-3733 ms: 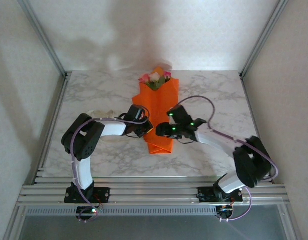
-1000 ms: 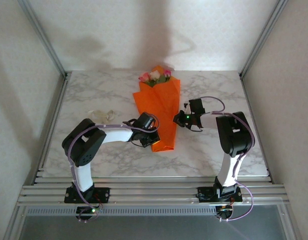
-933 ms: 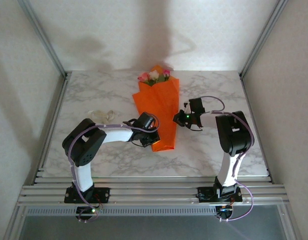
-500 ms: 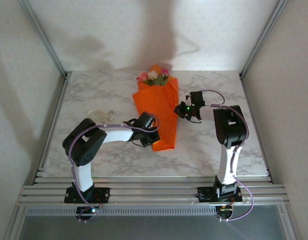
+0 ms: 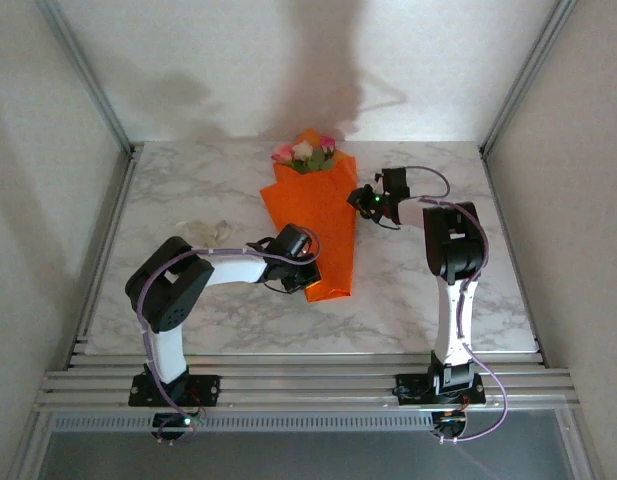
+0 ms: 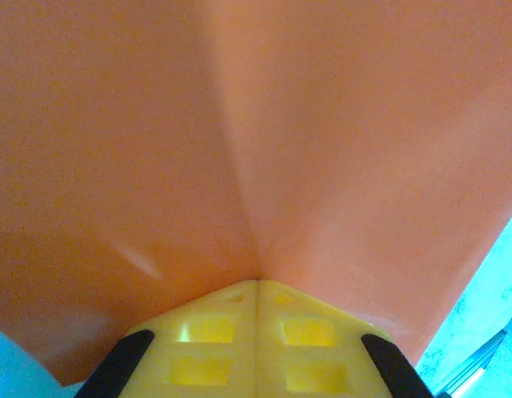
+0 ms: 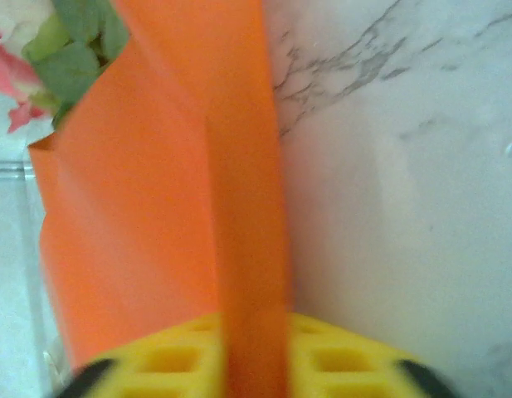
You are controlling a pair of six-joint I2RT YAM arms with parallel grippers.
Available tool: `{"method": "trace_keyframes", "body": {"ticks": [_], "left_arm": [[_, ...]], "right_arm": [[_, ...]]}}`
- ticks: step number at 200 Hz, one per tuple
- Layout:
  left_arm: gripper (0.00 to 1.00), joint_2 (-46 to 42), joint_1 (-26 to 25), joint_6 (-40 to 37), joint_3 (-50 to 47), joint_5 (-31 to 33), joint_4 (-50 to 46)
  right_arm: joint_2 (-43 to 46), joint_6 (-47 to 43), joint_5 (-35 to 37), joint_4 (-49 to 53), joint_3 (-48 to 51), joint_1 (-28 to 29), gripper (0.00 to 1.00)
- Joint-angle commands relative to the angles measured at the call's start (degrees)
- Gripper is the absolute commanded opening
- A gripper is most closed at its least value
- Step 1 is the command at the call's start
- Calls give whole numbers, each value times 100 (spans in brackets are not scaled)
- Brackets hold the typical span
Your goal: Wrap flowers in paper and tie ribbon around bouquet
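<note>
Top view up, and I've got the paper (image 5: pixel 318 215) lying as a folded orange cone down the middle of the marble table (image 5: pixel 428 300), wide mouth toward 12 o'clock, narrow foot toward 6. The flowers (image 5: pixel 306 153) poke out of that mouth, pink and cream heads over green leaves, right up by the back wall. My left gripper (image 5: pixel 308 268) sits at about 7 o'clock on the cone, on its lower left edge. On the left wrist camera the yellow fingers (image 6: pixel 206 336) are pressed flat together, and the left gripper (image 6: pixel 257 286) is clenched on the paper (image 6: pixel 239 124), which creases up from the tips. My right gripper (image 5: pixel 357 197) is at 2 o'clock on the cone, at its upper right edge. On the right wrist camera a raised fold of the paper (image 7: pixel 156 207) runs straight down between the yellow fingers (image 7: pixel 173 361), so the right gripper (image 7: pixel 256 340) is closing on that fold, with the flowers (image 7: pixel 73 58) off at 11 o'clock. The ribbon (image 5: pixel 203 228) lies loose at 9 o'clock on the table, well apart from the cone.
</note>
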State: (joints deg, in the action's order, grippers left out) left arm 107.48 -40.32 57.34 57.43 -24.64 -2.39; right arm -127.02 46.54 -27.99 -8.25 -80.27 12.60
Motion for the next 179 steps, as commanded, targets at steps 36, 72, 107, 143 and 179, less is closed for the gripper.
{"method": "trace_keyframes", "body": {"ticks": [36,72,107,143,179], "left_arm": [[0,248,-42,-82,-74,12,-567],[0,282,-39,-92,-56,-14,-569],[0,300,-29,-92,-56,-32,-600],[0,300,-12,-100,-70,-56,-604],[0,118,36,-212,-161,3,-868]], "right_arm": [[-424,457,243,-371,-458,-109,32],[-849,660,241,-319,-1028,-110,35],[-1235,911,279,-343,-1571,-112,9],[-1281,1100,561,-556,-1605,-117,0],[-770,1230,883,-830,-929,-125,0]]}}
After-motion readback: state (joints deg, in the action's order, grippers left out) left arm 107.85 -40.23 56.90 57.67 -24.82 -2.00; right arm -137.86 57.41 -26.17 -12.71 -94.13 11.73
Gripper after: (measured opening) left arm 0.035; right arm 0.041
